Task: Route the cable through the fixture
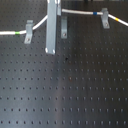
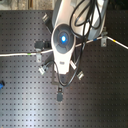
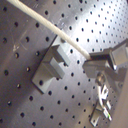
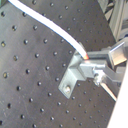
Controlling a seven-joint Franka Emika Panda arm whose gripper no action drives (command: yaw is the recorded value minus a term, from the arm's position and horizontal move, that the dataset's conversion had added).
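The white cable (image 1: 80, 12) runs across the far side of the board in the first exterior view. It has a green band at the left, and blue and yellow bands at the right. It rises toward my gripper (image 1: 51, 42), whose long grey bar hides its middle. The fixture (image 1: 64, 27), a narrow upright grey clip, stands just right of that bar, with the cable passing above its top. In both wrist views the cable (image 3: 45, 25) (image 4: 47, 25) runs through my gripper (image 3: 89, 62) (image 4: 91, 60), shut on it beside the fixture (image 3: 50, 70) (image 4: 75, 75). The arm (image 2: 62, 40) covers this spot in the second exterior view.
Two wider grey clips carry the cable, one at the first exterior view's left (image 1: 29, 31) and one at its right (image 1: 105, 17). The black perforated board (image 1: 65, 90) stretches toward the camera. A small blue object (image 2: 1, 85) sits at the second exterior view's left edge.
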